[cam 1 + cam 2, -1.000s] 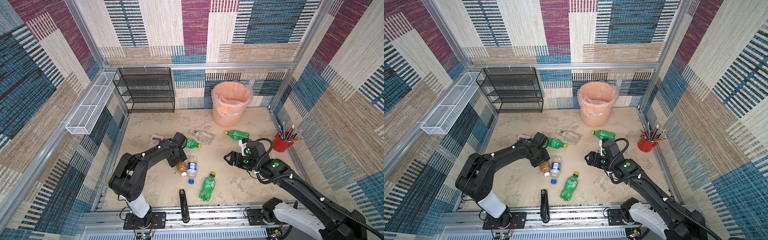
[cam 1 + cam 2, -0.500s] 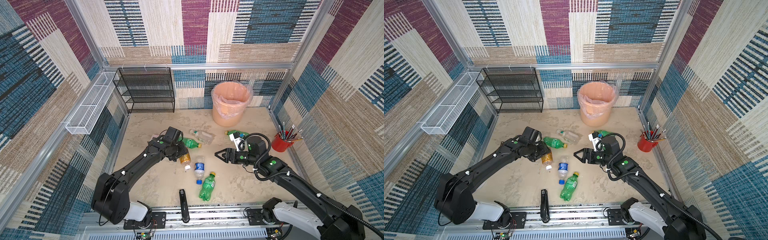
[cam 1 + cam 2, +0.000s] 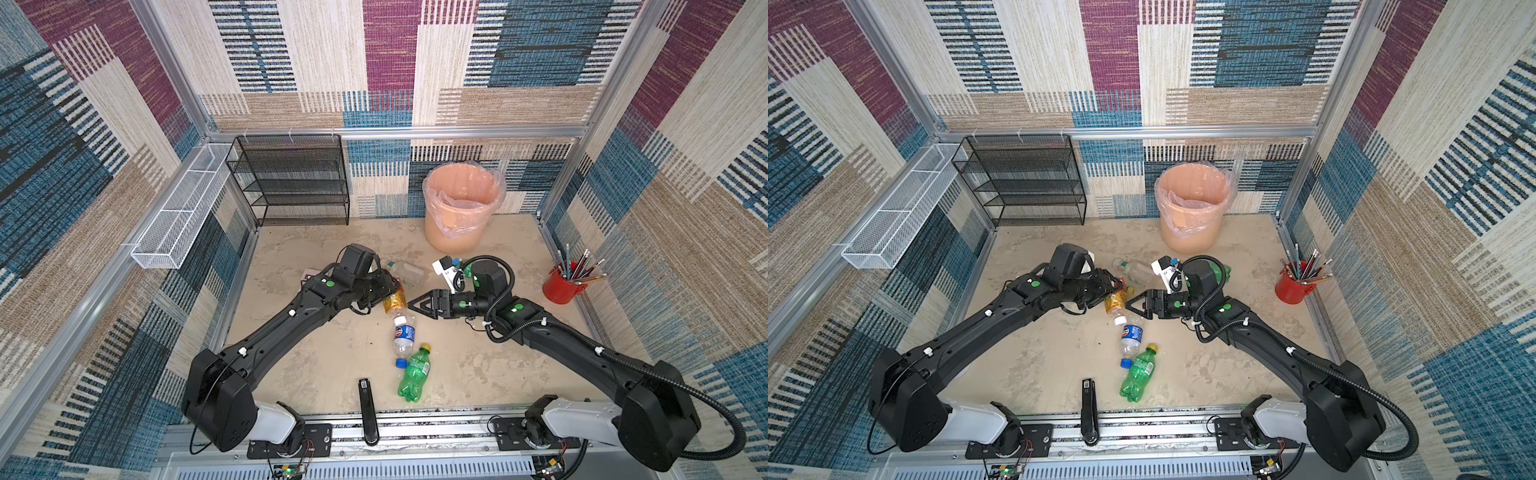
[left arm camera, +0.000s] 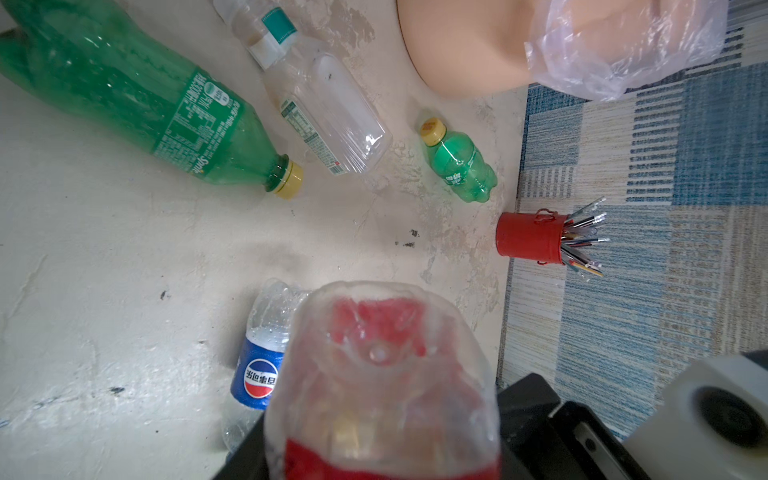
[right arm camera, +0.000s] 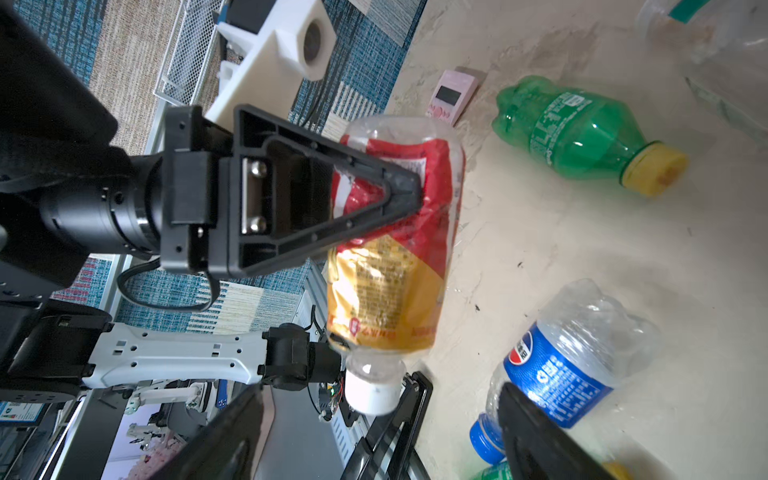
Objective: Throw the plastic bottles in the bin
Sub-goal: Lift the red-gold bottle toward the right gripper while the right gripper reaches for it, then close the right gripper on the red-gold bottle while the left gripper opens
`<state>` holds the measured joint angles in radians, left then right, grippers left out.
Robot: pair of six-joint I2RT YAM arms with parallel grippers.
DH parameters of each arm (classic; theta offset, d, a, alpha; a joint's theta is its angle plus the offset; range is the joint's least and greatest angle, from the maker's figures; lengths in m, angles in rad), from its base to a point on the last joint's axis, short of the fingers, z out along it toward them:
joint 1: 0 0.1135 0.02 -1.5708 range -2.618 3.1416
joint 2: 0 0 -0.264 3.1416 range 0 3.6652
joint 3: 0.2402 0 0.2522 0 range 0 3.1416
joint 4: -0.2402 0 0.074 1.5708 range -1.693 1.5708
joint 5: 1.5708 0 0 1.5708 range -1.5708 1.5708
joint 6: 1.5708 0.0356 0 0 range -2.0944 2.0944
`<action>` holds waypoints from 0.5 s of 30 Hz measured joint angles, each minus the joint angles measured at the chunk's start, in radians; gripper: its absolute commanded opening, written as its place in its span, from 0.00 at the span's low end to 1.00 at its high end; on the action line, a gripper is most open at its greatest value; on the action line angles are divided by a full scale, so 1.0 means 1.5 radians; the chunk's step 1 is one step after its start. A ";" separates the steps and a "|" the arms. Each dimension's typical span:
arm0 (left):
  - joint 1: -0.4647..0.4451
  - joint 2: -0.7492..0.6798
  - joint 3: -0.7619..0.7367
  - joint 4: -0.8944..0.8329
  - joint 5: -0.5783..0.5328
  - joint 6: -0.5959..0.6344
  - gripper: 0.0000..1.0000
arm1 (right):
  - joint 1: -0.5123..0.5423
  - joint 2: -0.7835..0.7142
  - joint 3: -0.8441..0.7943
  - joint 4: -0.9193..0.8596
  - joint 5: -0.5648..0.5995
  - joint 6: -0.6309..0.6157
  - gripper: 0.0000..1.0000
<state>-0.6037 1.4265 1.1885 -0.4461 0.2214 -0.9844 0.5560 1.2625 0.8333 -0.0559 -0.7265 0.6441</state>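
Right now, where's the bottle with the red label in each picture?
In a top view: amber bottle, near the middle.
In a top view: near the middle again.
Left wrist: huge, closest to the camera.
Right wrist: centre, in the left gripper.
Shared landmark: blue-label bottle, right by it.

This is a robot laboratory test cell, because aluminium frame bars [image 3: 415, 132] and carpet-patterned wall panels [image 3: 390, 50] enclose the beige table [image 3: 316, 365], and at the table's front edge a metal rail [image 3: 436, 434] carries the left arm [image 3: 282, 324] and the right arm [image 3: 573, 336].
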 measured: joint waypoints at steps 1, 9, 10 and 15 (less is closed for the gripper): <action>-0.003 0.001 0.003 0.004 0.001 -0.002 0.50 | 0.001 0.008 0.005 0.006 0.000 0.004 0.90; -0.022 0.002 0.010 0.017 0.012 -0.018 0.50 | 0.005 0.067 0.033 0.045 0.003 0.022 0.85; -0.022 0.002 0.010 0.017 0.013 -0.020 0.50 | 0.007 0.074 0.038 0.047 0.003 0.022 0.85; -0.025 0.003 0.010 0.031 0.014 -0.025 0.50 | 0.019 0.092 0.053 0.055 -0.004 0.024 0.83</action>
<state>-0.6418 1.4307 1.2037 -0.3996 0.2420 -1.0218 0.5838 1.4010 0.9134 0.0273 -0.7330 0.6800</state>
